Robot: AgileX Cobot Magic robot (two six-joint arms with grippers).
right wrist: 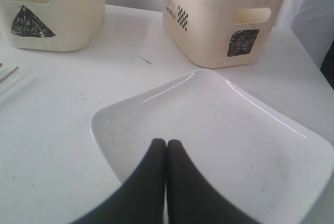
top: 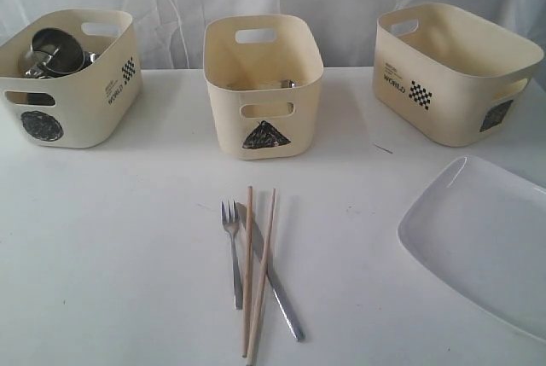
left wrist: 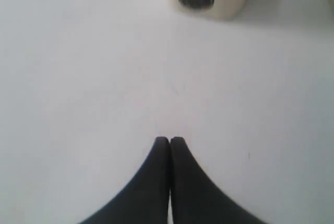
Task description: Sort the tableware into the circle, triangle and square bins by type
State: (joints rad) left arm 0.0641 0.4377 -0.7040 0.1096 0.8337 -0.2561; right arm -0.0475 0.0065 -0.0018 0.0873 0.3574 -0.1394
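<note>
Chopsticks [top: 248, 272], two wooden ones, lie nearest, crossing a metal knife [top: 287, 311], with a fork [top: 234, 255] just left of them. All are loose on the white tabletop [top: 111, 255] in front of the triangle bin [top: 263, 84], none sorted yet. They're probably bunched mid-table so either arm can reach.

Circle bin [top: 72, 76], far left, already holds steel mugs or bowls [top: 53, 50], shiny and piled at a tilt; exact count can't be told. The triangle bin has something low inside, too hidden to name. Square bin [top: 452, 72], right, shows nothing inside from here.

A large white plate [top: 482, 242], glossy with rounded corners, lies flat near the square bin, likely headed there.

Left gripper [left wrist: 169, 139] is fully closed, holding nothing, over bare tabletop with the circle bin ahead. Right gripper [right wrist: 166, 141] is also closed and empty, hanging over the plate's near rim.
</note>
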